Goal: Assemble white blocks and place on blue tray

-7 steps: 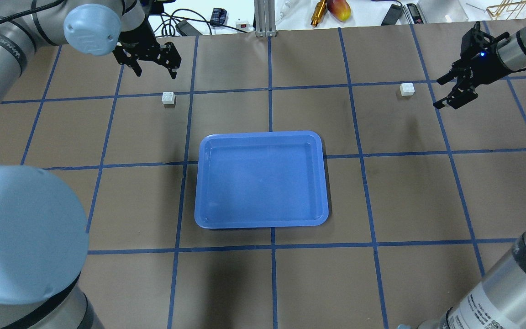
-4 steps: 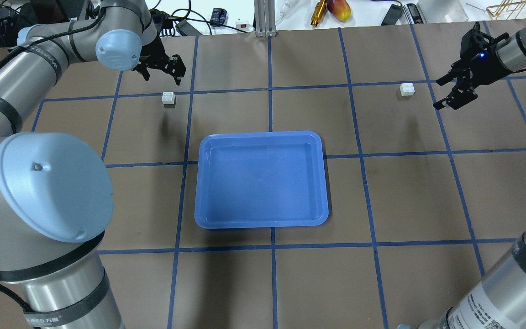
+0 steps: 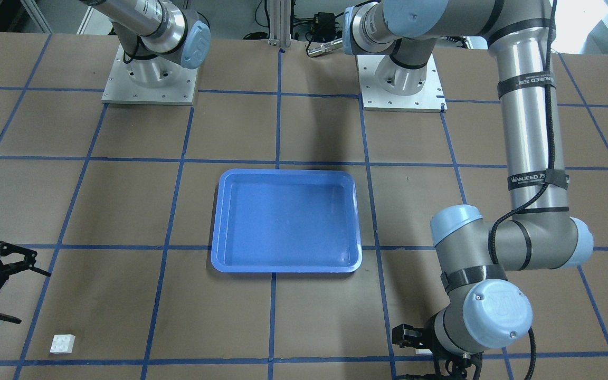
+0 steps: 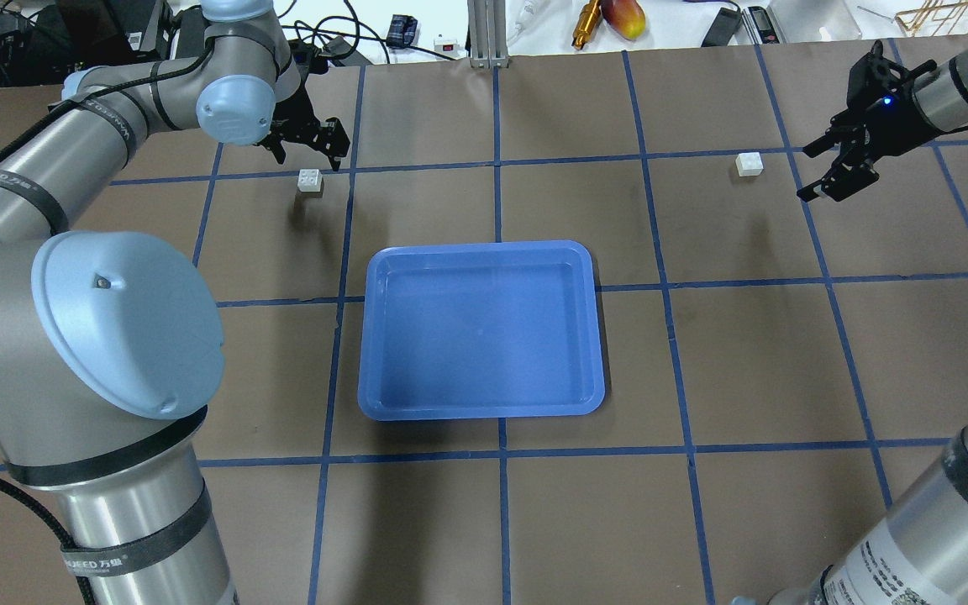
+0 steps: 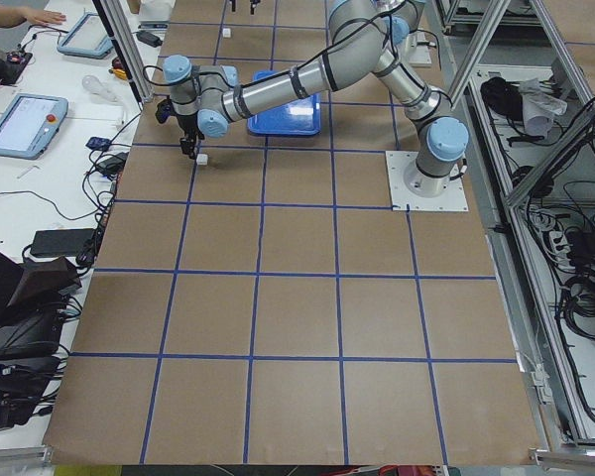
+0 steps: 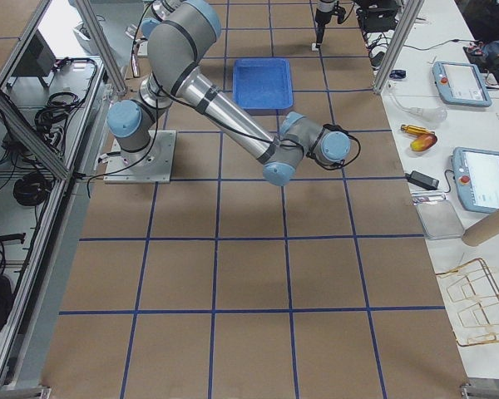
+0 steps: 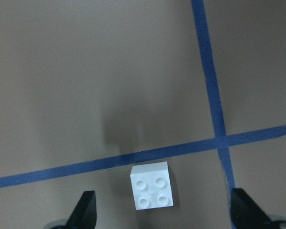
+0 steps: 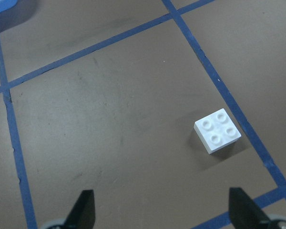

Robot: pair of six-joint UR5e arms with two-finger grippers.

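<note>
One white block [image 4: 310,181] lies on the table at the far left, studs up; it also shows in the left wrist view [image 7: 152,186]. My left gripper [image 4: 307,157] hangs open just beyond and above it, and its fingers [image 7: 86,210] are not yet down around the block. The other white block [image 4: 749,164] lies at the far right and shows in the right wrist view [image 8: 218,130]. My right gripper [image 4: 812,172] is open and empty, to the right of it and apart. The blue tray [image 4: 481,330] sits empty at the table's middle.
Blue tape lines grid the brown table [image 4: 753,361]. Cables, tools and a fruit lie beyond the far edge [image 4: 618,21]. My left arm's elbow [image 4: 127,323] looms over the near left. In the front-facing view the right block [image 3: 63,343] lies near the table's edge.
My left arm has swung in, bringing its open gripper down and closer to the left block. The right gripper, both blocks and the tray have stayed put.
</note>
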